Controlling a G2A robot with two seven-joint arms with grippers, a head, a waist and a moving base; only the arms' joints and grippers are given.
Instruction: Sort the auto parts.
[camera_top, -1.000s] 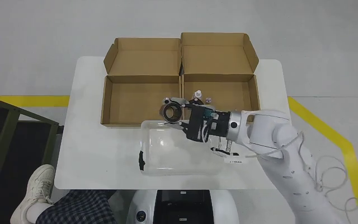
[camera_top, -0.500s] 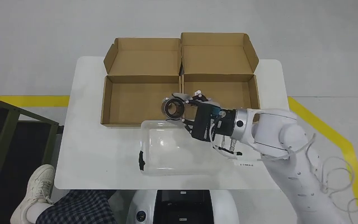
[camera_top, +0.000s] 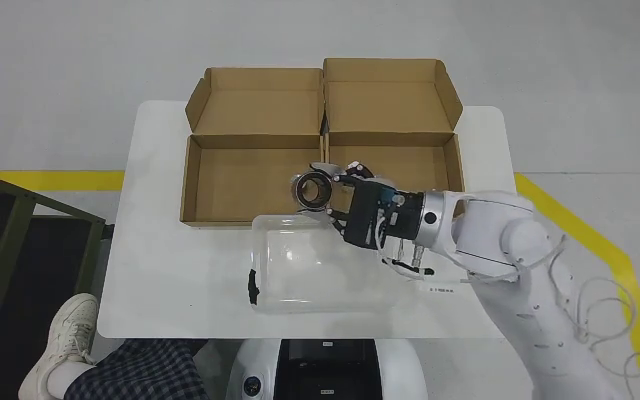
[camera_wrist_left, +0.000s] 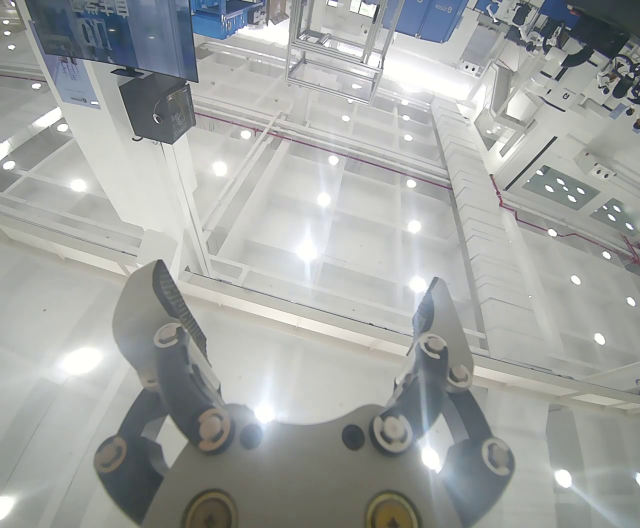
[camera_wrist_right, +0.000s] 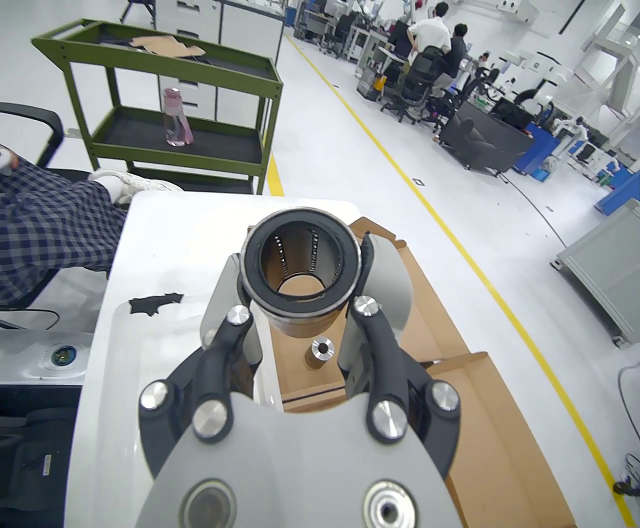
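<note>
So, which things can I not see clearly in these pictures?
- Right box: top view, the right gripper covers part of its floor; parts cannot be counted.
- Clear tray: top view, the arm hides its right corner.
- Left gripper: its wrist view faces the ceiling; position over the table unknown.

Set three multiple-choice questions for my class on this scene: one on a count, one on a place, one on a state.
1. How many cardboard boxes stand on the table?
A one
B two
C four

2. Where is the metal sleeve?
A lying in a box
B in the right gripper
C in the left gripper

3. How is the left gripper?
A open, holding nothing
B shut on a bolt
C shut on a sleeve

Answers:
1 B, two open boxes sit side by side.
2 B, the right gripper clamps the sleeve from both sides.
3 A, it stands spread wide with nothing in it.
</note>
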